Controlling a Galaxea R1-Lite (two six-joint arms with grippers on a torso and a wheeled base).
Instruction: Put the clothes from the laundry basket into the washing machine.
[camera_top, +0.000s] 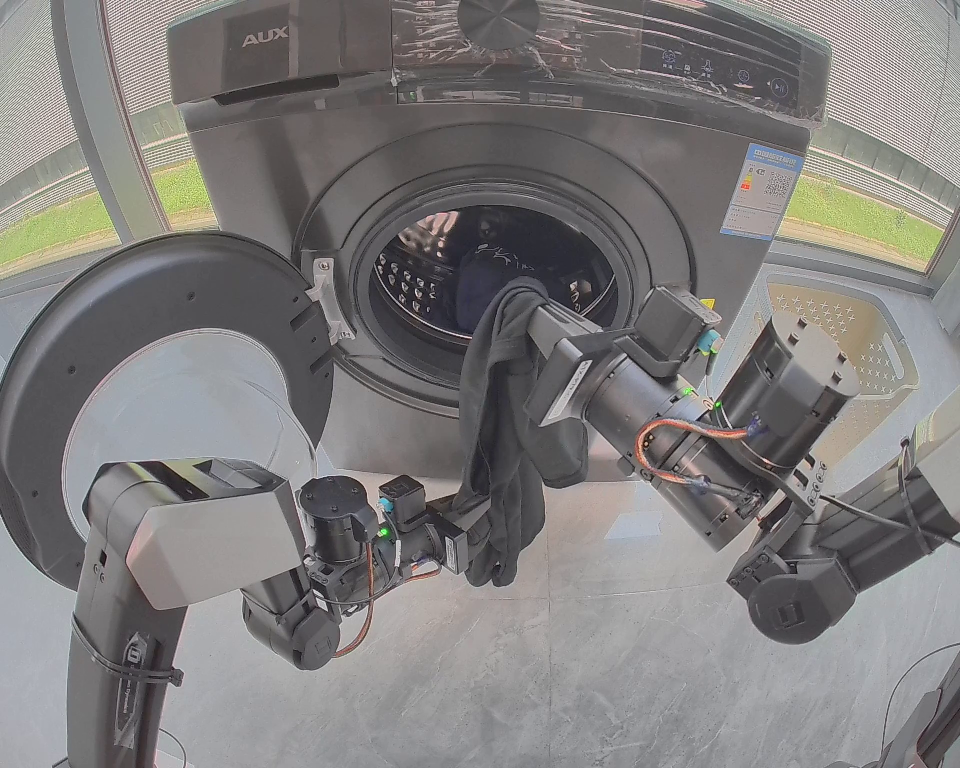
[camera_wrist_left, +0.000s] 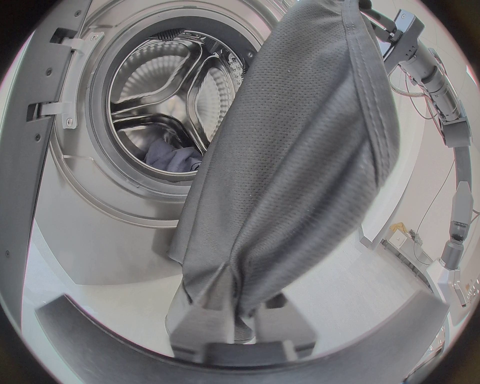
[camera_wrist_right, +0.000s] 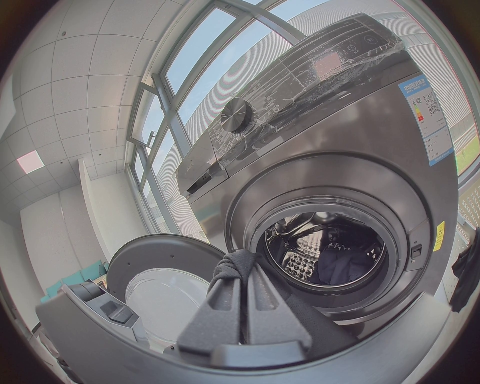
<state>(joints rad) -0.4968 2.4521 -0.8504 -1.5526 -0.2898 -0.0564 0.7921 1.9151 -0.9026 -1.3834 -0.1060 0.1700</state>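
Left gripper (camera_top: 478, 535) and right gripper (camera_top: 535, 318) both clamped tight on one dark garment (camera_top: 505, 430).
Right gripper pinches its top end at the washer's (camera_top: 480, 150) open mouth; left gripper pinches the bottom end low in front, cloth hanging between. Navy clothes (camera_top: 485, 280) lie in the drum (camera_top: 410, 280); door (camera_top: 150, 300) swung left; basket (camera_top: 860, 330) right of washer.

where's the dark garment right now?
Head view, centre: dark garment hangs at the open mouth of the washing machine, top held by the right gripper, lower end by the left gripper.
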